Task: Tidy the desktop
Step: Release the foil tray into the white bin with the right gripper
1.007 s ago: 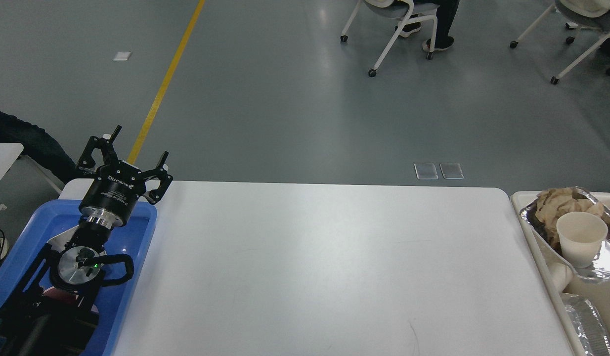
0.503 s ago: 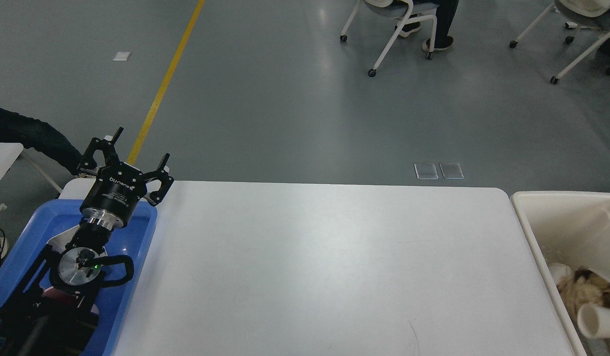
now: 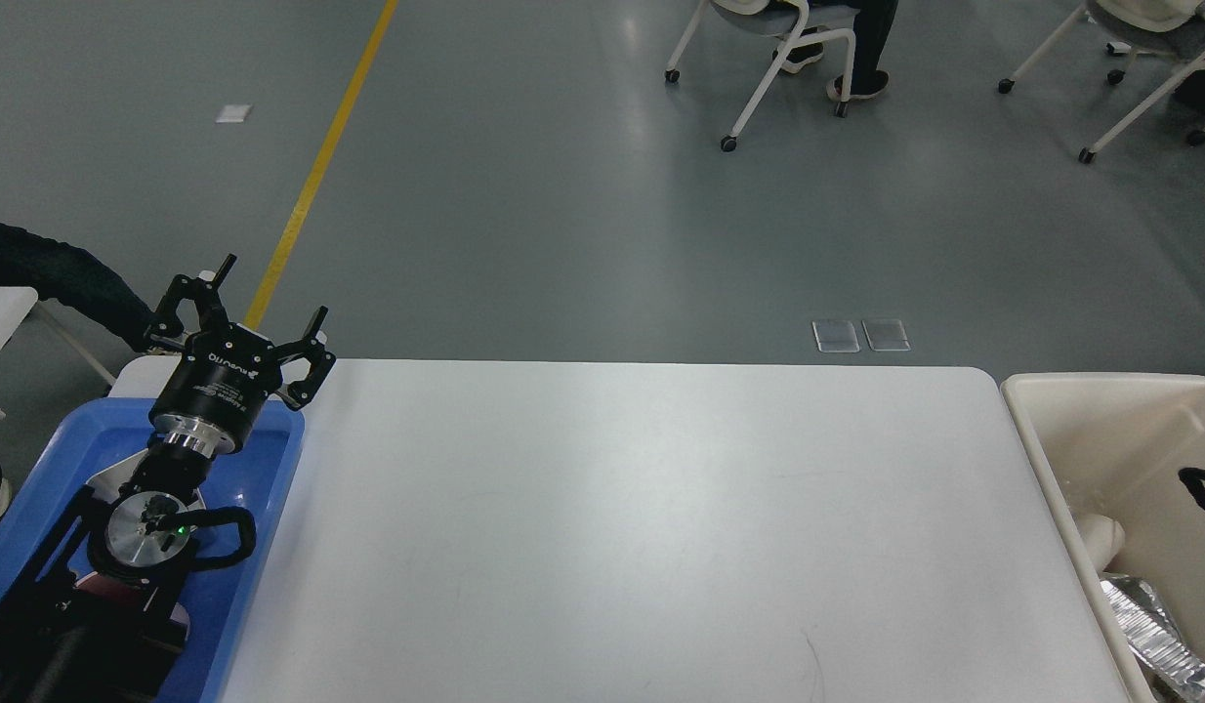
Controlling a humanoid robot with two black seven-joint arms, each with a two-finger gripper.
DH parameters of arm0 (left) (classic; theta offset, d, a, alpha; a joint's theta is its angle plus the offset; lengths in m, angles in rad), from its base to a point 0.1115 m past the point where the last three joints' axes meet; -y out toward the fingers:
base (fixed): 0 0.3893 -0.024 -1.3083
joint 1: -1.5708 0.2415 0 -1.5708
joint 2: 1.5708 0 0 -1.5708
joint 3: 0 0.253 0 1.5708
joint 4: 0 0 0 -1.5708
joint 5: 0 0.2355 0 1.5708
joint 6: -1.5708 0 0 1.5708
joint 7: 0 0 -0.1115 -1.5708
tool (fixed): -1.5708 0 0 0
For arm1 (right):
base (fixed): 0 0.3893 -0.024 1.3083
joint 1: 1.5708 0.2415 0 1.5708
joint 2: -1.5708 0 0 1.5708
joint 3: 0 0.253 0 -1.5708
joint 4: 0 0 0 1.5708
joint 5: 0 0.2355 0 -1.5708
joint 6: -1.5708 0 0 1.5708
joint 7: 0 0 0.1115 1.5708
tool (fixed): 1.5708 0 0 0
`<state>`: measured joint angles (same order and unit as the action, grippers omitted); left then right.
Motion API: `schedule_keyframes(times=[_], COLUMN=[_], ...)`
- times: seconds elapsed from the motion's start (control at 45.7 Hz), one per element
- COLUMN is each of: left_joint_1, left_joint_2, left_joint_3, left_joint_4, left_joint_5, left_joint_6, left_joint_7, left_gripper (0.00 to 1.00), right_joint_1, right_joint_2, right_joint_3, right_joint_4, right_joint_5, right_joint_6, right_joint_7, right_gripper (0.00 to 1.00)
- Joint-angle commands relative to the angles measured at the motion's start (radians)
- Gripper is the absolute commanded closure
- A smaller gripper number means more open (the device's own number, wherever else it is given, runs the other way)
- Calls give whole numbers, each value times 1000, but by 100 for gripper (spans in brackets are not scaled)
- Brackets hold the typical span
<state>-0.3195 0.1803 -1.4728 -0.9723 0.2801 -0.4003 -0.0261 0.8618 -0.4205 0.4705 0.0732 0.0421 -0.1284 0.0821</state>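
The desktop is a large white tabletop with rounded corners and nothing lies on its surface. My left gripper is open and empty, its fingers spread, held above the table's far left corner and the far end of the blue tray. The left arm covers much of the tray's inside. My right gripper is out of view; only a thin black loop shows at the right edge.
A cream plastic bin stands against the table's right side, with crumpled foil and a white cup in it. Chairs and seated people are on the grey floor beyond. A second white table's corner shows at the far left.
The bin's contents changed: the foil tray with brown paper and cup on top is gone, foil now lies lower. A black loop appeared at the right edge. The left arm barely moved.
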Motion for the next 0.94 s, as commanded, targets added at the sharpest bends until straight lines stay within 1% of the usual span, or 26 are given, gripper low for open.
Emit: schedule_keyframes(times=[0.0,0.066,0.131,0.197,0.263,0.35,0.416,0.481,0.525,0.569,0.678,0.81,0.919], left_joint_1=[7,13,16,16,22,33,34,36,40,43,68,100,102], left_joint_2=[4,17,30,31,31,30,25,22,21,19,19,18,18], left_joint_3=[0,-1,-1,-6,-27,-70,-92,-95,-96,-96,-113,-164,-184], left_joint_4=[0,0,0,0,-2,-2,-2,-2,-3,-5,-23,-48,-48], left_joint_5=[-1,-1,-2,-2,-2,-2,-4,-4,-4,-4,-4,-5,-5], left_joint_6=[0,0,0,0,-2,-12,-20,-22,-22,-22,-23,-41,-51], left_joint_7=[0,-2,-2,-2,-2,-2,0,0,0,0,-2,-2,-2], left_gripper=[3,3,3,3,3,3,3,3,3,3,3,3,3], right_joint_1=[46,43,29,3,-38,-118,-203,-286,-332,-372,-440,-521,-549], right_joint_2=[52,66,71,74,75,74,68,65,71,75,91,78,62], right_joint_3=[213,318,390,405,428,474,520,562,594,637,750,790,816], right_joint_4=[7,22,56,100,167,325,494,670,755,806,810,803,792], right_joint_5=[31,61,90,104,108,175,245,266,265,263,262,260,262], right_joint_6=[38,97,208,315,381,423,431,441,440,438,451,541,566], right_joint_7=[-24,-30,-31,-42,-50,-53,-56,-61,-58,-54,-51,-50,-50], right_gripper=[0,0,0,0,0,0,0,0,0,0,0,0,0])
